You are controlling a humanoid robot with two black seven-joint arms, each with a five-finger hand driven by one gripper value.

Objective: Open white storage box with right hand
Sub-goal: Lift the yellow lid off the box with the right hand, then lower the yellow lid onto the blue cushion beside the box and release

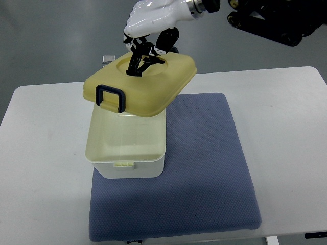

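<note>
We see the lid (140, 84) already lifted off the box (127, 148), which stands left of center on the mat (204, 168). Our right hand (148, 38), at the top, grips the lid's handle; putting it aside remains.

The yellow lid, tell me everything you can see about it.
The yellow lid looks like smooth pale-yellow plastic, a rounded rectangle with a round recess in its top. A dark blue latch hangs at its near-left edge, unfastened. The lid is lifted and tilted above the white storage box, whose interior shows below. The right robot hand, white with black fingers, grips a dark handle in the recess from above. Whether the lid's rim touches the box cannot be told.
</note>
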